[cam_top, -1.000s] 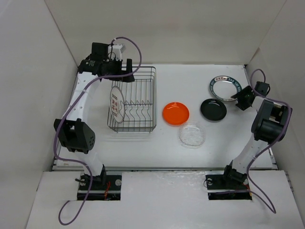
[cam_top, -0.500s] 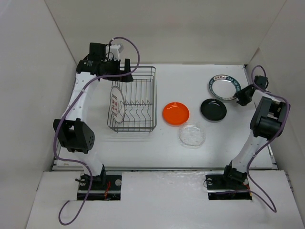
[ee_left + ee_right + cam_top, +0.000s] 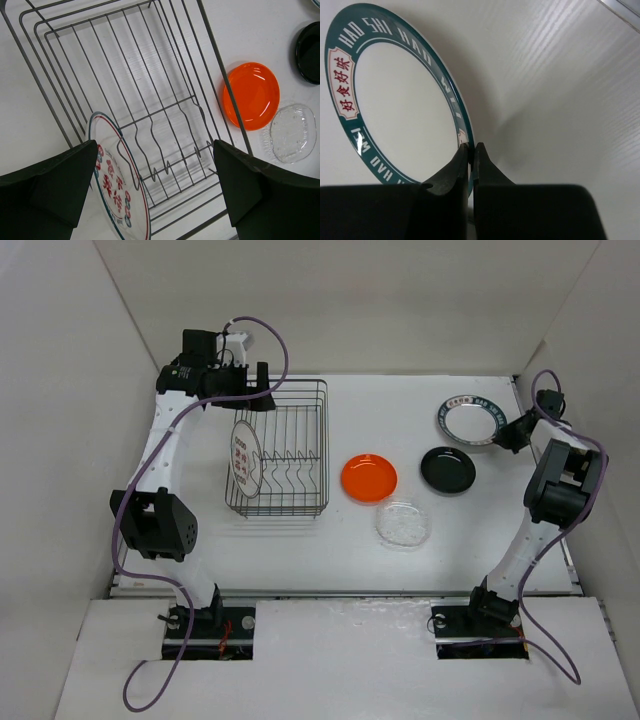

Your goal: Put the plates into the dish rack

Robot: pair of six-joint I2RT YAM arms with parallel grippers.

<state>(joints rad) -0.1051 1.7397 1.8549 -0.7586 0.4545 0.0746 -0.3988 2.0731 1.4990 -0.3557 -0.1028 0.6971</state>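
The dish rack (image 3: pixel 326 440) stands at the left, and a white plate with red motifs (image 3: pixel 245 458) stands on edge at its left end. My left gripper (image 3: pixel 266 390) hangs open over the rack's far end, holding nothing; its wrist view looks down on the rack (image 3: pixel 212 50) and that plate (image 3: pixel 112 185). At the far right, my right gripper (image 3: pixel 471 146) is shut on the right rim of the green-rimmed plate (image 3: pixel 400 110), which lies on the table (image 3: pixel 466 421). The orange plate (image 3: pixel 369 478), black plate (image 3: pixel 447 469) and clear glass plate (image 3: pixel 403 524) lie flat mid-table.
White walls close in the table on the left, back and right. The right arm (image 3: pixel 560 485) reaches along the right wall. Purple cables loop from both arms.
My right gripper moved in to the green-rimmed plate's right edge and closed on its rim. The left gripper drifted slightly left above the rack, still open.
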